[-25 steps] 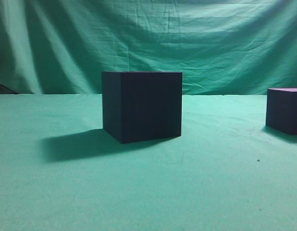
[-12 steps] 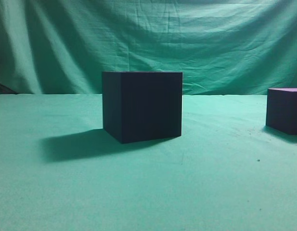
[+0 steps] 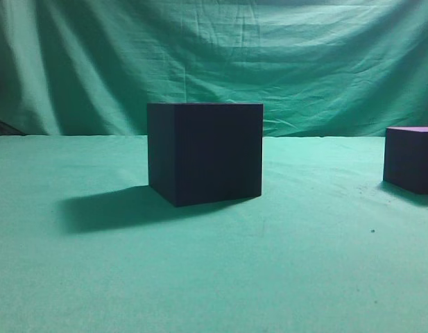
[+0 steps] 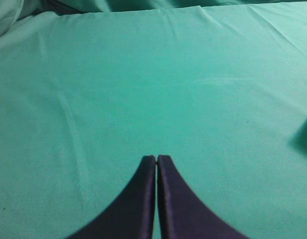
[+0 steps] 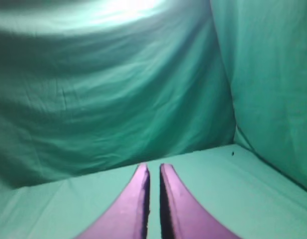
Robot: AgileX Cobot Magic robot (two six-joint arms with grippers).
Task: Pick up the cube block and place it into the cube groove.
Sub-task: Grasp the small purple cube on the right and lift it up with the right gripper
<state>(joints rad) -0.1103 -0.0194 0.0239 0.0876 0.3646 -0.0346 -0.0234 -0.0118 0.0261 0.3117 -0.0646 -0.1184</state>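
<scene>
Cube block sits at the far right edge of the exterior view, partly cut off by the frame, resting on the tabletop. Dark purple sides, lighter purple top face showing as a thin strip. Nothing touches it, and a small shadow lies under its near edge.

Cube groove stands near the middle of the exterior view, well apart from the block and to its left. Big matte navy-black box, sharp edges, upright, one corner turned toward the camera. It throws a long shadow leftward on the cloth. Its top is not visible from this height, so any opening or contents cannot be told.

Tabletop is covered in green cloth, mostly smooth, with a few tiny dark specks at right. A wrinkled green cloth backdrop hangs behind, filling the whole background.

Neither arm shows in the exterior view. Left gripper shows in the left wrist view, dark jaws pressed together with tips touching, holding nothing, over bare green cloth. Right gripper shows in the right wrist view, jaws purple-tinted, narrow with a thin slit between them, holding nothing, pointed at draped green cloth.
</scene>
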